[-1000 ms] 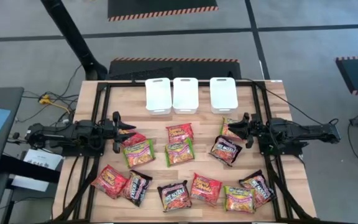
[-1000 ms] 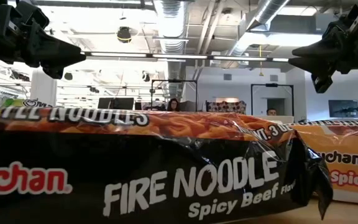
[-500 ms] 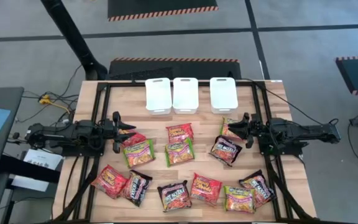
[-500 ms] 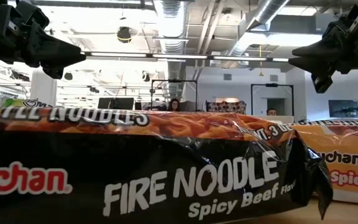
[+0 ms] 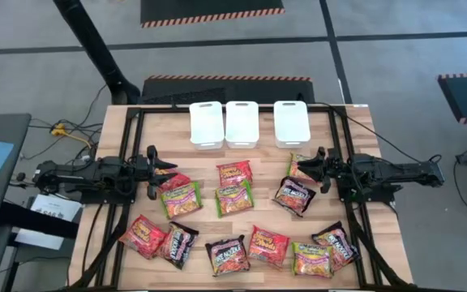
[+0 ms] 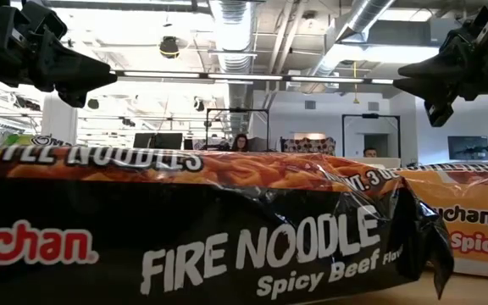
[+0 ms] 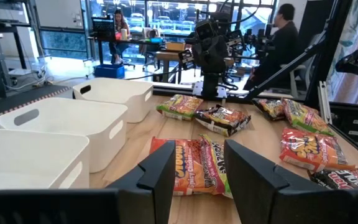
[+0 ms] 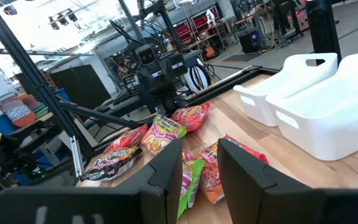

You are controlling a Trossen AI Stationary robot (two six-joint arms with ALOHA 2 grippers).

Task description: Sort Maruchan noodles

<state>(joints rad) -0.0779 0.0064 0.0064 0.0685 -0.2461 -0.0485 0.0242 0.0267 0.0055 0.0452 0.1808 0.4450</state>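
Observation:
Several Maruchan noodles packets lie flat on the wooden table (image 5: 355,122): red-orange (image 5: 234,172), green-yellow (image 5: 233,197) and black-purple (image 5: 294,195) ones in the middle, and a row along the near edge (image 5: 228,255). One black packet (image 6: 227,246) fills the low view. My left gripper (image 5: 154,172) hovers level at the table's left side, open, above a red packet (image 5: 174,180); its fingers (image 7: 160,177) have nothing between them. My right gripper (image 5: 319,169) hovers level at the right side, open and empty, above a packet (image 5: 300,166).
Three white bins (image 5: 207,124), (image 5: 242,122), (image 5: 291,122) stand in a row at the table's far edge. A black frame (image 5: 136,122) borders the work area. People sit at desks in the room beyond the table.

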